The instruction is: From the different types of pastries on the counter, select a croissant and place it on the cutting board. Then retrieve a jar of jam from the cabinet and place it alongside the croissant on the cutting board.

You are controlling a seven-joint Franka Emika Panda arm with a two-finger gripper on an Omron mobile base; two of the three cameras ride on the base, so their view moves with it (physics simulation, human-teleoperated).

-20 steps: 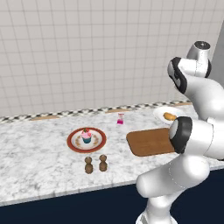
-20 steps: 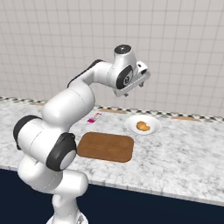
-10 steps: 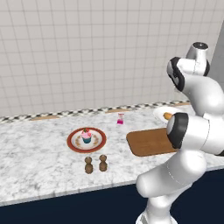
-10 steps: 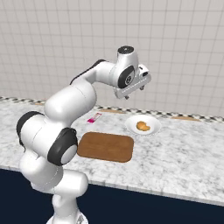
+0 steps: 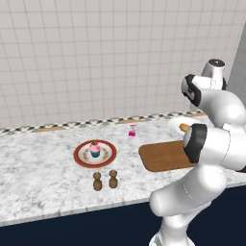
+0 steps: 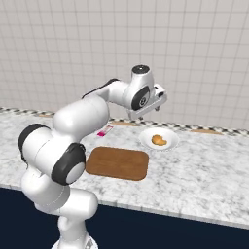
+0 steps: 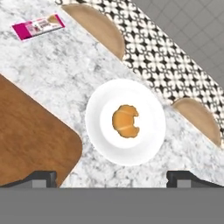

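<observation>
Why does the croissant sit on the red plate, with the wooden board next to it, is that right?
Not quite. The croissant sits on a plain white plate, as the hand view shows. The red-rimmed plate holds the cupcake instead. The wooden board does lie next to the croissant's plate.

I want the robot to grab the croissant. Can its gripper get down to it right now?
Probably yes. The gripper is open and hangs above the croissant, which lies alone in the middle of a white plate. Nothing covers it or crowds it, so the way straight down looks free.
</observation>
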